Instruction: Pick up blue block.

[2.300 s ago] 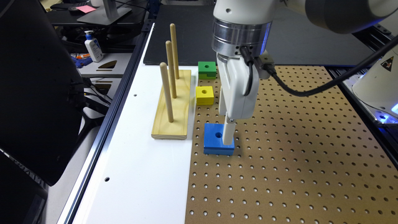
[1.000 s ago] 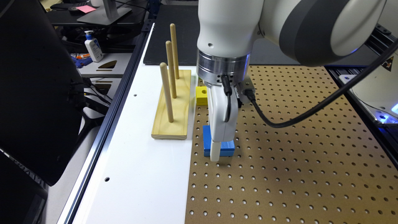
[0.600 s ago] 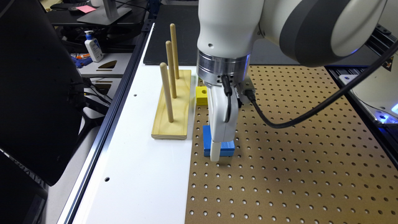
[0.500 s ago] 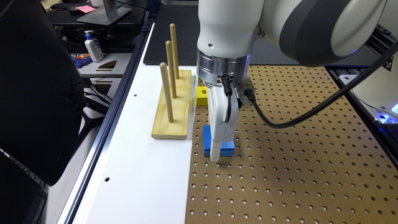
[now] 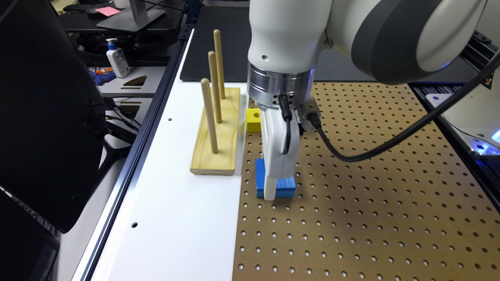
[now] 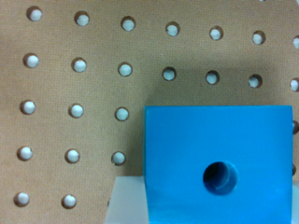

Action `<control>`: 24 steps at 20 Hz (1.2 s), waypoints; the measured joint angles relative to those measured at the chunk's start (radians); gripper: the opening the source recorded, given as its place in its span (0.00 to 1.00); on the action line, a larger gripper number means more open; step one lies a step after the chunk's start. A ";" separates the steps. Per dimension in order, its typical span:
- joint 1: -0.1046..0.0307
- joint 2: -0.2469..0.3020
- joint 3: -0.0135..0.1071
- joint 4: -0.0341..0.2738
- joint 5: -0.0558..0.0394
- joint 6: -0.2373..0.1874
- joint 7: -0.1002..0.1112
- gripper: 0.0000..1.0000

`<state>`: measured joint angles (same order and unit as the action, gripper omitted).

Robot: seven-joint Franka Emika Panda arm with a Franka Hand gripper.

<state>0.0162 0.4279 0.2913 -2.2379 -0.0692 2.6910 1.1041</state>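
Matt blue block (image 6: 196, 144), brown pegboard (image 6: 93, 84)

Exterior view: raised camera looking obliquely down across the pegboard surface (image 5: 351, 203), at middle distance, taking in the arm and the wooden peg stand (image 5: 216, 132). Wrist view: camera looking straight down, very close to the board. Both views share the blue block (image 5: 279, 183) (image 6: 217, 154), the claw (image 5: 270, 191) beside it, and the surrounding perforated board.
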 joint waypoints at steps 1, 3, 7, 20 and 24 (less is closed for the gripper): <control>0.000 0.000 -0.001 0.000 0.0000 -0.001 0.000 0.00; 0.000 -0.001 -0.003 0.000 -0.0001 -0.006 0.000 0.00; 0.000 -0.002 -0.004 0.000 -0.0001 -0.007 0.000 0.00; 0.000 -0.058 -0.003 0.000 -0.0001 -0.071 0.000 0.00; 0.000 -0.076 -0.002 0.000 0.0000 -0.084 0.001 0.00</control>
<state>0.0163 0.3515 0.2892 -2.2378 -0.0692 2.6074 1.1050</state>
